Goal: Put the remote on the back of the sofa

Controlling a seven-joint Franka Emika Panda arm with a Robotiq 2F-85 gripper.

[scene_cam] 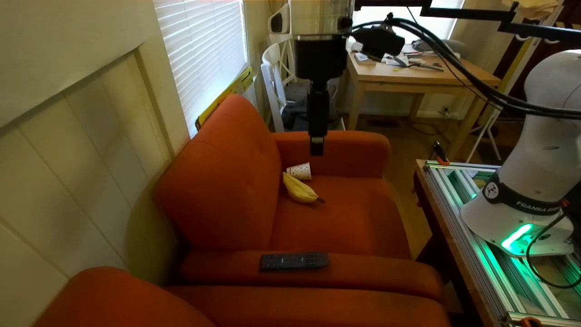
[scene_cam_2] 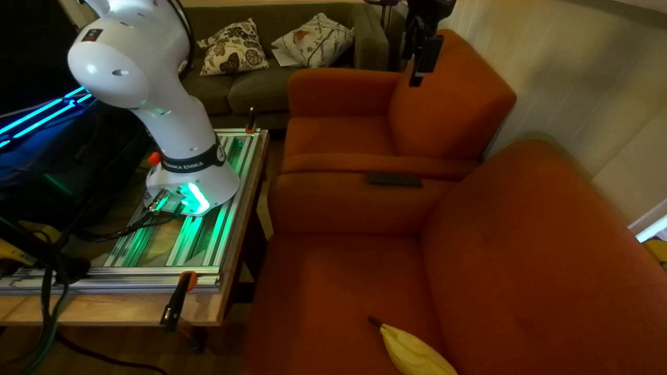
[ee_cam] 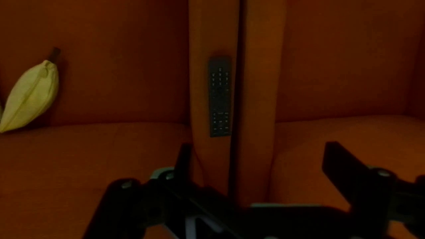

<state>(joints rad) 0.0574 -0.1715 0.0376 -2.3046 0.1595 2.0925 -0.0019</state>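
The jaws stand spread wide in the wrist view, with nothing held between them; the gripper (ee_cam: 259,146) hangs in the air, well apart from the remote (ee_cam: 220,97). That lies flat, buttons up, along the padded armrest (scene_cam: 381,274), one long edge just beside the dark gap (ee_cam: 242,33) where a neighbouring armrest (ee_cam: 260,99) begins.

It should be light and stiff, most likely hard plastic, and smooth enough to slip if pinched only at a corner. The best hold is across its narrow width at the middle, a finger (ee_cam: 184,162) down each long side; the jaws look about square to it for that. Being so slim, it probably needs a low grasp that dents the fabric a little, and a nudge toward the gap could lose it.

Farther out, the banana (scene_cam: 299,190) rests on the seat (scene_cam: 345,218), a paper cup (scene_cam: 299,171) tipped on its side by it. Behind them rises the back of the sofa (scene_cam: 218,177). Its top edge is rounded, so a rigid bar may slide there unless laid lengthwise and released gently.
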